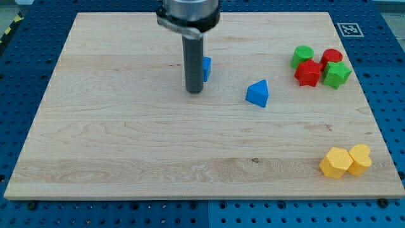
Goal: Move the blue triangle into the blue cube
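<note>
- blue triangle (257, 94) lies near the middle of the wooden surface (126, 152), a little toward the view's right, with bare wood all around it.
- blue cube (206, 68) sits up and to the view's left of the triangle; only a sliver of it shows, because the dark rod stands in front of most of it.
- my tip (194, 91) rests on the wood just in front of the cube, toward the view's bottom, and to the view's left of the triangle. it looks close to the cube, but i cannot tell whether they touch.
- there is no hand on this rig, only the rod, so nothing is open, closed or gripping.
- task progress, as i judge it: the two blue blocks are apart, so the push is not yet done. the tip is on the cube's side of the triangle, which is the wrong side for driving it in.
- what is left: bring the tip round to the triangle's far right and lower side, then slide it up and left until it meets the cube.
- off to the view's right, well clear of the path, sit a green cylinder (302, 56), a red cylinder (331, 57), a red star block (308, 73) and a green star block (336, 75).
- two yellow blocks (345, 161) touch each other near the view's bottom right corner.
</note>
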Robot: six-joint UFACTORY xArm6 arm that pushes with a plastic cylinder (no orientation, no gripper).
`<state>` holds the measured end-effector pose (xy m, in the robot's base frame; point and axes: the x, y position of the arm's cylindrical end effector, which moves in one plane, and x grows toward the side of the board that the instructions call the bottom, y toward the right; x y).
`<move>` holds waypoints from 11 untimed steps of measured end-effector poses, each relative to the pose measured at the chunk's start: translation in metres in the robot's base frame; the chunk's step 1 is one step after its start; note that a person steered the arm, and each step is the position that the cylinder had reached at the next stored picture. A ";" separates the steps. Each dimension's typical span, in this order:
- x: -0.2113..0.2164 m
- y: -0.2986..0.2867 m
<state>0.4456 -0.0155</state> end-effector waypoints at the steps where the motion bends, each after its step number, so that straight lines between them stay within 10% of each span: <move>1: 0.036 0.031; 4: 0.034 0.159; 7: -0.043 0.034; 9: 0.025 0.073; 11: -0.004 0.142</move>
<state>0.4412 0.1261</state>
